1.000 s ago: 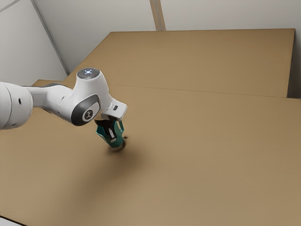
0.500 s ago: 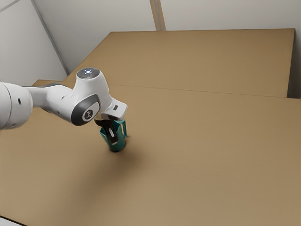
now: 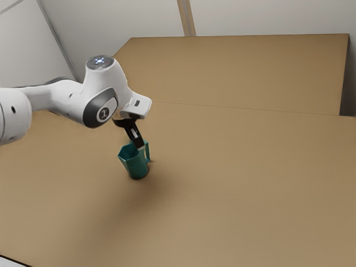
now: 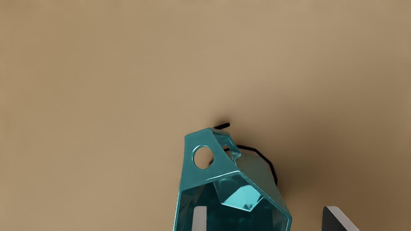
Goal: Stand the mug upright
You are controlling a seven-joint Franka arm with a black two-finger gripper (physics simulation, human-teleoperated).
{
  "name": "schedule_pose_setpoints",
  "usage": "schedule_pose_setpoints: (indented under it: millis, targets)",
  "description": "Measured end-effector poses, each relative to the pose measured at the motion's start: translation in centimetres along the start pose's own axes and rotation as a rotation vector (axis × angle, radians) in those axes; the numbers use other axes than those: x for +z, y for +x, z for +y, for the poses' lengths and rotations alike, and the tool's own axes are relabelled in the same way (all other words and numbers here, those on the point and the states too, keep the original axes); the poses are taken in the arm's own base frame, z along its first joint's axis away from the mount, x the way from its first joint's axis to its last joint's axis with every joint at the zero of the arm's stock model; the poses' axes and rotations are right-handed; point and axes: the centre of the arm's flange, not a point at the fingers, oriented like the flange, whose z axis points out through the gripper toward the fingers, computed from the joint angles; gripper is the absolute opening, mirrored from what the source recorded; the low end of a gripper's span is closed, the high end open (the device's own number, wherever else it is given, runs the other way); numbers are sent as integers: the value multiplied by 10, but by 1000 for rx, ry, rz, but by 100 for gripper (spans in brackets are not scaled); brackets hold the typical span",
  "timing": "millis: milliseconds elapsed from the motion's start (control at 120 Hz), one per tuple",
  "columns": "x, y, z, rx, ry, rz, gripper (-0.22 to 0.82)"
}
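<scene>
My gripper is wide open, with a big gap between its fingers. One finger is over the mouth of the mug, and the other is out past its side. I can't tell if they touch it. The mug is right under the gripper, standing up on the table. Far back is a pale wall.

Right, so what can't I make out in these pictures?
- Exterior view: the inner floor of the mug, hidden by its own wall.
- Wrist view: part of the mug's rim, cut off by the bottom edge.
- Exterior view: the rear of the arm, cut off by the left edge.
</scene>
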Motion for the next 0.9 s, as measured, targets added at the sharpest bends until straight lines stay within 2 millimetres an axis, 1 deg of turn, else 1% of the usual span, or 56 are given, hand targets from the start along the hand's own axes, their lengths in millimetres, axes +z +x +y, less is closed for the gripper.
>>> schedule_pose_setpoints:
  millis: [92,183,325,400,467,542,650,767,900]
  targets:
    - [-26,13,-9,-33,-20,25,37]
    - [-50,25,-19,-76,-56,37,42]
    - [-70,37,-30,-153,-139,20,51]
    - [-79,38,-35,-204,-180,3,54]
    - [-83,32,-41,-256,-212,-25,56]
    - [-92,23,-50,-316,-237,-57,57]
    - [-93,10,-55,-389,-276,-108,58]
    - [-92,3,-55,-441,-302,-150,59]
    - [-91,4,-47,-471,-316,-182,60]
